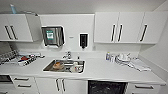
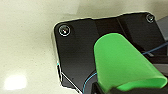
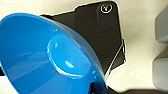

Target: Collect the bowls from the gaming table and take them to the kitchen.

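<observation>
I face the kitchen: white cabinets (image 1: 120,27) with dark bar handles hang over a white counter (image 1: 105,71), and a steel sink (image 1: 64,66) holds some dishes. A bright blue bowl (image 3: 37,55) looms large in the right wrist view, with my right gripper (image 3: 96,87) shut on its rim over pale floor. In the left wrist view a small green cup (image 2: 120,65) sits in my left gripper (image 2: 120,89), which is shut on it. The gaming table is out of view.
Two dark dispensers (image 1: 53,36) (image 1: 83,40) hang on the wall above the sink. A dish rack (image 1: 7,56) and a tray of small items (image 1: 26,60) stand at the counter's left, stacked plates (image 1: 123,58) and a cloth (image 1: 138,65) at its right. A dark opening (image 1: 107,87) lies under the counter.
</observation>
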